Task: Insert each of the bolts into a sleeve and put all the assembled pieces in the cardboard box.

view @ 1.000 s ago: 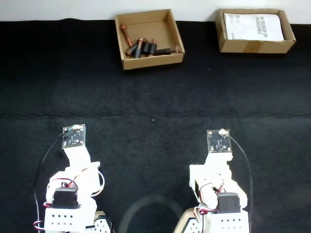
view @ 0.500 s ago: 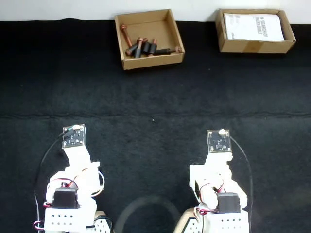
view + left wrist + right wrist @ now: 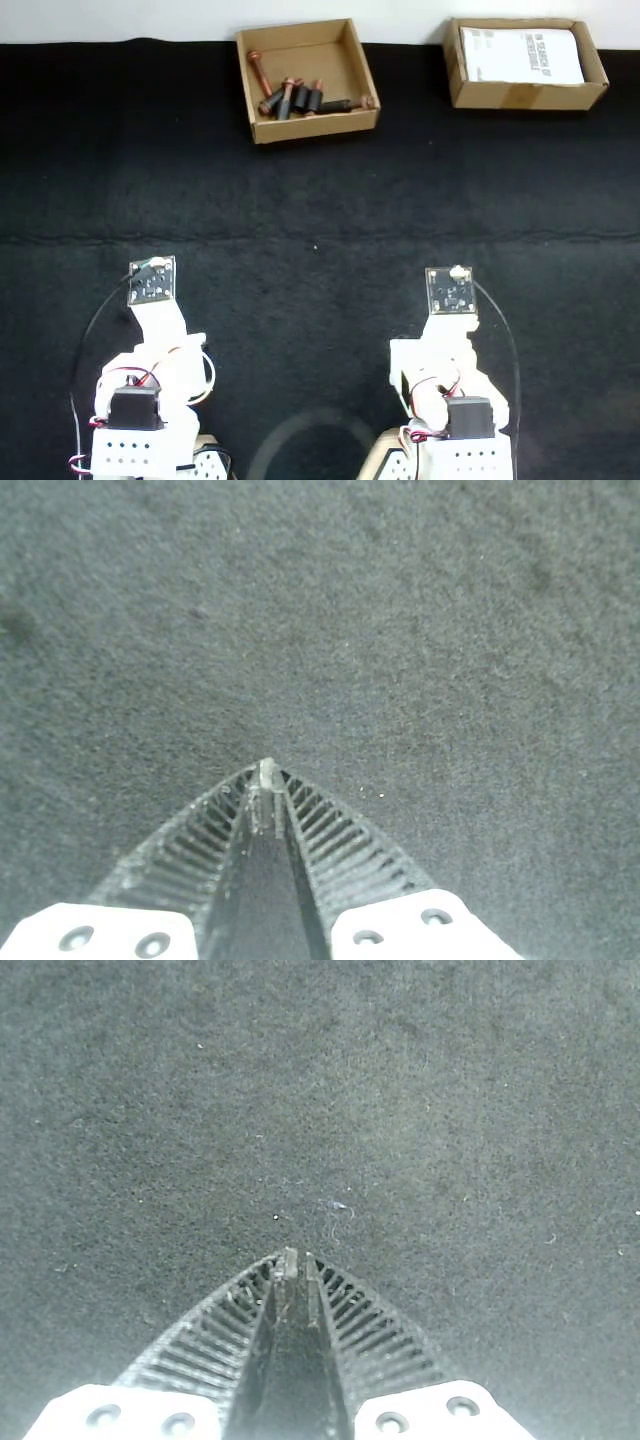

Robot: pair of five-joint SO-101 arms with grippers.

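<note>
Both arms sit folded at the near edge of the desk (image 3: pixel 320 200), well apart from the parts. The left gripper (image 3: pixel 265 775) hangs over bare black cloth with its ribbed fingers (image 3: pixel 200 840) pressed together and nothing between them. The right gripper (image 3: pixel 290 1258) is the same, its tips meeting over bare cloth.

The bolts and sleeves (image 3: pixel 300 97) lie in a heap inside the open cardboard box (image 3: pixel 318 127) at the far edge, a little left of centre. Several look like copper bolts already seated in dark sleeves. One long copper bolt (image 3: pixel 258 72) by the left wall may be bare, but it is too small to tell. A second box (image 3: pixel 525 95) stands at the far right and holds a printed sheet (image 3: pixel 520 55).

As I read it, the step in hand is to check the heap for any bolt without a sleeve. To do that well, the arm that goes in should part its fingers before it drops between the box walls. It should come down from straight above and close across the shank near the head, so the free end sticks out clear. The other arm should hold the sleeve with its bore facing that end, and the two axes should line up before any push. The pieces touch and overlap, so taking an outer one first should avoid dragging its neighbours or tipping the light box.
</note>
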